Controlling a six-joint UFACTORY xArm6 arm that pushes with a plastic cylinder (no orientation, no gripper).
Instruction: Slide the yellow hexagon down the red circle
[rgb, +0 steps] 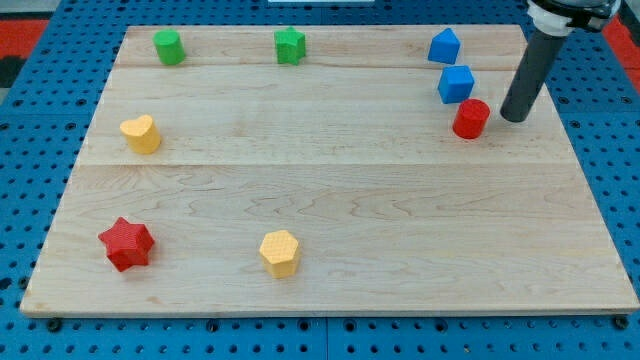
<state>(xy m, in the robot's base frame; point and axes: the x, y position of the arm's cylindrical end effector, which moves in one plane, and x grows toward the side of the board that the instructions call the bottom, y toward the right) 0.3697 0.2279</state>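
Blocks: small matte plastic pieces with faceted sides.
Yellow hexagon: low on the pale wooden worktop, left of centre near the view's bottom.
Red circle: a short red cylinder at the view's upper right, just below a blue cube and a blue house-shaped block.
My tip: end of the smooth dark rod, just right of the red circle, far from the yellow hexagon.
Hand: there is none, only the bare rod holding nothing.
Others: green cylinder, green star, yellow heart, red star.
Surroundings: blue pegboard studded with holes.
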